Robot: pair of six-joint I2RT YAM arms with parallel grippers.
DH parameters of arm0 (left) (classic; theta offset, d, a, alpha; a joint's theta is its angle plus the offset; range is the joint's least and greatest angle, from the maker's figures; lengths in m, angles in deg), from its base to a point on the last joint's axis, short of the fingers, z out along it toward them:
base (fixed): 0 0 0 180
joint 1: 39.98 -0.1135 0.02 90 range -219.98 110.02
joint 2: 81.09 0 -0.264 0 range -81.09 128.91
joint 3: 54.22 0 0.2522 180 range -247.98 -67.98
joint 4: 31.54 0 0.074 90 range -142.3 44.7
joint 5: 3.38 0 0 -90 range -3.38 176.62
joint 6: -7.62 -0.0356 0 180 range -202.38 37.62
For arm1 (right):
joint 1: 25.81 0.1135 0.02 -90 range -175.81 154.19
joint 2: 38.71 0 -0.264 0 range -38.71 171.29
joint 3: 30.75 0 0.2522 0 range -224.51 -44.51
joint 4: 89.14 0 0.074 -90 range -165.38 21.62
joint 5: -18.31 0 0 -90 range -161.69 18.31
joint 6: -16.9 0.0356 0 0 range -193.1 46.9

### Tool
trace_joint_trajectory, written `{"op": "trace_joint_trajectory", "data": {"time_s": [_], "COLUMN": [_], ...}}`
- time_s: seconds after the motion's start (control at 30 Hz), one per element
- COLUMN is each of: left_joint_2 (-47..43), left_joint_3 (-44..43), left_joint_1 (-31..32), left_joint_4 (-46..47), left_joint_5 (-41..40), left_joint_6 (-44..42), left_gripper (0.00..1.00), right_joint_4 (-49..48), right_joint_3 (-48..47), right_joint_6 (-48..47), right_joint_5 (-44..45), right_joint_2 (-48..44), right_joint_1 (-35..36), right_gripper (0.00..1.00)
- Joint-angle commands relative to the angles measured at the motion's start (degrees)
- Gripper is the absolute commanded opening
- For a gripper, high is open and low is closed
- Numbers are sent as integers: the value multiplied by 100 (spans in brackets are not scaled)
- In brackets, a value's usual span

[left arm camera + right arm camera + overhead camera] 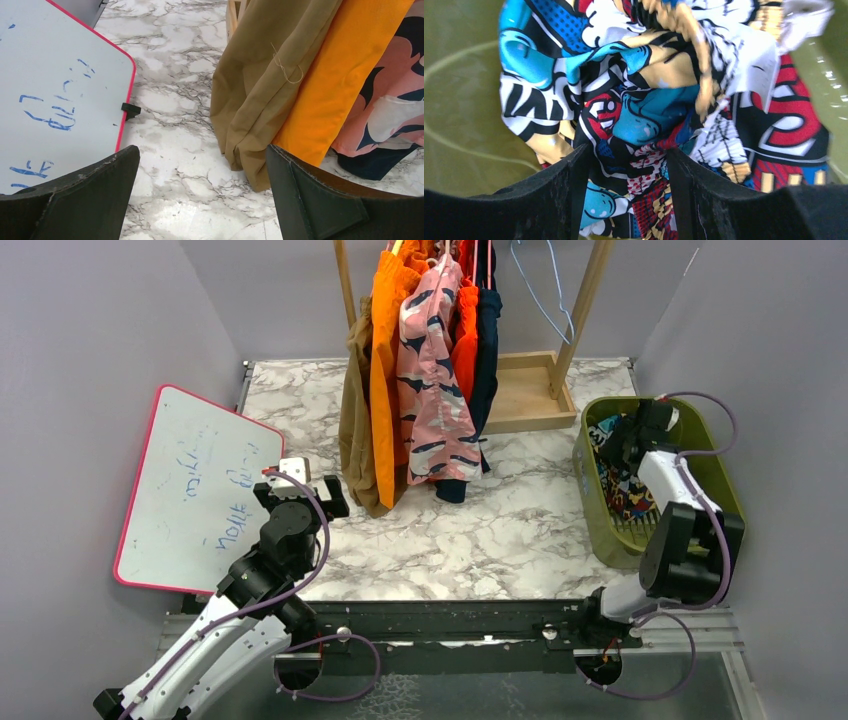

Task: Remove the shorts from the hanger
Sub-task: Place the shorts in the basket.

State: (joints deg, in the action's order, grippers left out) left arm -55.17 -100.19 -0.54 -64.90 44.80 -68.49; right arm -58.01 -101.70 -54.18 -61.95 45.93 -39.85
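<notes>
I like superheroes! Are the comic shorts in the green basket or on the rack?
In. The comic-print shorts lie crumpled inside the green basket.

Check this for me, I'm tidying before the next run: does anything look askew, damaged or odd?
A loose thread curls off the tan shorts hanging at the rack's left end, a small fray. The whiteboard sits slanted at the table's left edge. The comic-print shorts lie crumpled in the green basket.
</notes>
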Motion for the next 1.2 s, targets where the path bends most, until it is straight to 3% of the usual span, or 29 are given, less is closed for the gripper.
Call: {"op": "trace_joint_trajectory", "data": {"time_s": [0.0, 0.27, 0.53, 0.6, 0.67, 0.9, 1.03, 1.17], "left_joint_2": [-49, -9, -10, -14, -23, -78, -70, -78], "left_joint_3": [-5, -8, -9, -14, -14, -16, -30, -22], "left_joint_1": [-32, -29, -33, -33, -32, -37, -33, -42], "left_joint_4": [-22, -21, -21, -22, -25, -40, -50, -50], "left_joint_5": [95, 91, 52, 51, 32, -6, 1, -3], "left_joint_6": [-27, -27, -27, -27, -27, -27, -27, -27], "left_gripper": [99, 99, 99, 99, 99, 99, 99, 99], "right_joint_4": [-249, 215, 461, 246, 2, -530, -550, -1432], "right_joint_3": [72, -441, -573, -338, -82, 419, 527, 1127], "right_joint_6": [80, -198, -151, 20, 123, 442, 850, 1235], "right_joint_5": [-525, -862, -839, -1061, -1481, -3299, -4857, -6425], "right_joint_2": [463, 316, -981, -1453, -1845, -2458, -2378, -2489], "right_joint_1": [16, 16, 16, 16, 16, 16, 16, 89], "right_gripper": [59, 60, 73, 80, 87, 87, 83, 78]}}
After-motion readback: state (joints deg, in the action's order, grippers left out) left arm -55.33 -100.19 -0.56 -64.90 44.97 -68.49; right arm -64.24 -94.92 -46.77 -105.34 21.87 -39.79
